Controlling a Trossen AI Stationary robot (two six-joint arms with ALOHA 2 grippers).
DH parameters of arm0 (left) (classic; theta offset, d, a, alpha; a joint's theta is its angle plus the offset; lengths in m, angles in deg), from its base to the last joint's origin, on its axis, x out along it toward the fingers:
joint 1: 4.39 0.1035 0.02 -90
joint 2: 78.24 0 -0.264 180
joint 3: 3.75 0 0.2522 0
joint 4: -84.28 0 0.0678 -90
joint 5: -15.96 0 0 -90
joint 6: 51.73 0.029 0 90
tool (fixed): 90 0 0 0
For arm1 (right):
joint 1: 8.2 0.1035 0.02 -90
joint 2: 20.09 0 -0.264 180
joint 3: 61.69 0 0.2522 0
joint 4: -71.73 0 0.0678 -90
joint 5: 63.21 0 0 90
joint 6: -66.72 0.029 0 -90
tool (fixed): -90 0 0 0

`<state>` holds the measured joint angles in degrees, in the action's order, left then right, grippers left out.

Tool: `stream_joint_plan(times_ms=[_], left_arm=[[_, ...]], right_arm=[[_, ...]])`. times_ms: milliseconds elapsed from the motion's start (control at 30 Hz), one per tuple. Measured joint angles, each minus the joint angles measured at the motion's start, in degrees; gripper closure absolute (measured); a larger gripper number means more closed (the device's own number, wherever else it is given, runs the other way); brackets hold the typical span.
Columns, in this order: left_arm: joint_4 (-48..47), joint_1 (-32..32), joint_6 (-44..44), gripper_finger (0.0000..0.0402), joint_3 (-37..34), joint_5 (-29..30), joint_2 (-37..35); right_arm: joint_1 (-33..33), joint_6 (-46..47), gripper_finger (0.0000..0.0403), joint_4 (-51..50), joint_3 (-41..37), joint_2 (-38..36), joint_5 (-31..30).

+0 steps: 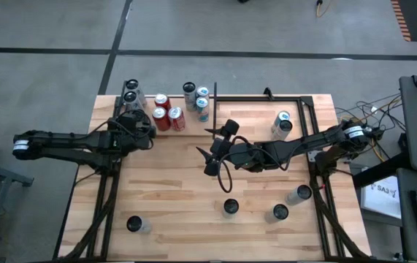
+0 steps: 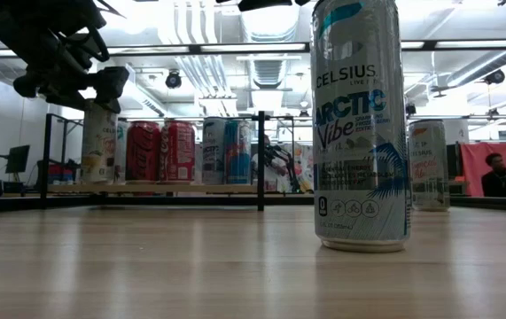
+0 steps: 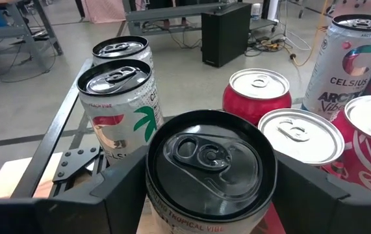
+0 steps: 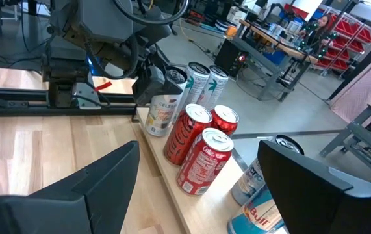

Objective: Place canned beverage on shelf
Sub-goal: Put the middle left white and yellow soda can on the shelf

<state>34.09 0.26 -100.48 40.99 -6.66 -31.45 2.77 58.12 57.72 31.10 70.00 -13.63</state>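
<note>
The shelf (image 4: pixel 172 188) is a pale plywood panel with black rods at the table's far edge, and several cans stand on it. My left gripper (image 1: pixel 139 120) is at the shelf's left end, shut on a white can with a black top (image 3: pixel 208 166). Two like cans (image 3: pixel 117 81) stand just beyond it, and red cans (image 3: pixel 260 91) stand beside it. My right gripper (image 1: pixel 212 150) is open and empty over the table's middle, facing the shelf. In the low view the held can (image 2: pixel 99 142) shows under the left arm. My left gripper pinches the can's upper wall (image 3: pixel 156 195), just below the rim, between its two fingers (image 3: pixel 107 188), one on each side. The fingers come about level from the table's left and near side. The can is upright with its bottom at the shelf panel (image 4: pixel 156 133). I cannot tell whether it rests there.
Loose cans stand on the table: a tall Celsius can (image 2: pixel 361 124) near the low camera, others at the near right (image 1: pixel 280 212), near left (image 1: pixel 134 223) and far right (image 1: pixel 281 124). A bare black frame (image 1: pixel 296 98) borders the far right.
</note>
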Motion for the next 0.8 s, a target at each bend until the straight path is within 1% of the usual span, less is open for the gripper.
stream_joint_plan(times_ms=[167, 533, 800], left_arm=[[0.01, 0.0, 0.0, 0.0134, 0.02, 0.0, 0.0], [0.21, 0.0, 0.07, 0.0091, 0.11, 1.23, -0.02], [0.02, -0.02, 0.22, 0.0088, 0.11, 2.57, -0.16]], right_arm=[[-0.01, 0.0, 0.0099, 0.0, 0.01, 0.0, 0.0], [-0.01, 0.0, 0.0099, 0.0, 0.01, 0.0, 0.0], [-0.01, 0.02, 0.0099, 0.0, 0.01, 0.0, 0.0]])
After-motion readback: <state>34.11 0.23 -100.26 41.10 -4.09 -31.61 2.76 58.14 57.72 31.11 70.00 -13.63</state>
